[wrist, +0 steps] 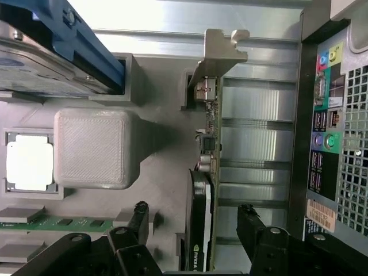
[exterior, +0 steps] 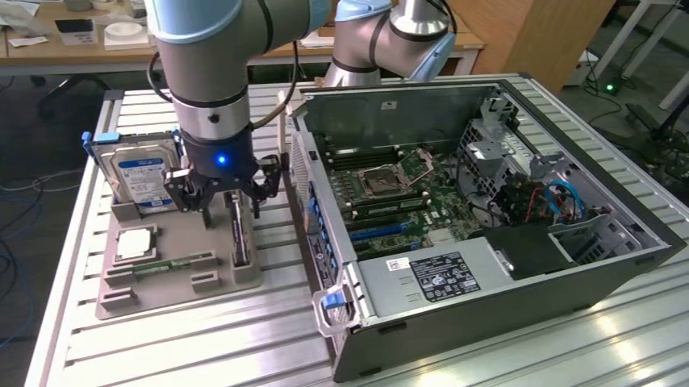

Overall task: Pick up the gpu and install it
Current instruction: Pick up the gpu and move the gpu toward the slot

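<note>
1. While the tool [exterior: 228, 208] hangs wide open with nothing in it, the exterior view shows it just above the gpu [exterior: 239, 238]. The card stands on its long edge in a slot of the grey holder [exterior: 173, 294]. The holder sits on the counter [exterior: 161, 347] toward the edge at the exterior view's left, just beside the open computer case [exterior: 517, 282].
2. Same view, risk: the hard drive [exterior: 140, 173] stands upright close by, so a descent that drifts off line could knock it or the slot walls.
3. Same view, surfaces: the holder is matte printed plastic, blocky in shape. The counter is ribbed bright metal. The case is sheet steel with sharp folded rims.
4. Wrist view: the gpu [wrist: 202, 195] is seen edge-on, thin, with a dark shroud against a green board and small parts standing proud. The black fingers [wrist: 137, 221] straddle it, one on each side, apart from it.
5. Wrist view, risk: the card lies nearer one finger than the other, so I judge that closing could tilt it in the slot. Pads landing on the small parts could crush them. The bent steel bracket [wrist: 221, 54] could catch on the holder as the card lifts.
</note>
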`<state>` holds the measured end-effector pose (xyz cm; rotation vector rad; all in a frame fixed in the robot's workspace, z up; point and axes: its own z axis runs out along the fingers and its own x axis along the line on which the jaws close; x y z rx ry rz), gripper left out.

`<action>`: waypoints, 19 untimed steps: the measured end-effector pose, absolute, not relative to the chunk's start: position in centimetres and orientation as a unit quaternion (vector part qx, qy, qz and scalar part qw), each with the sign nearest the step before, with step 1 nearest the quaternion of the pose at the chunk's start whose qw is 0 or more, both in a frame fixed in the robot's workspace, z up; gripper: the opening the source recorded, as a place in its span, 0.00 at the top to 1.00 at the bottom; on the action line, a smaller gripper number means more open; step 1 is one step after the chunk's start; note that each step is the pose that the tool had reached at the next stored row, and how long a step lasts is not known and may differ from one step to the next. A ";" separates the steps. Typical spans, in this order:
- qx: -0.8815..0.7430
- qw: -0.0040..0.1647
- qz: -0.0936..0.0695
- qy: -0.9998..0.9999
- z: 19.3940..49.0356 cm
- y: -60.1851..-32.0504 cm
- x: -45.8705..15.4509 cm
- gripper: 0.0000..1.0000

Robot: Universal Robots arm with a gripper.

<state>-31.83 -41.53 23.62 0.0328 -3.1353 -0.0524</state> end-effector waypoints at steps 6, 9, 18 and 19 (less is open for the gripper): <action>-0.008 0.002 -0.017 -1.000 22.9 -41.3 -31.8 0.28; -0.010 0.002 -0.017 -1.000 22.6 -41.1 -31.8 0.28; -0.032 0.002 -0.017 -0.999 21.3 -41.1 -31.8 0.28; -0.033 0.002 -0.017 -0.999 21.2 -41.1 -31.7 0.28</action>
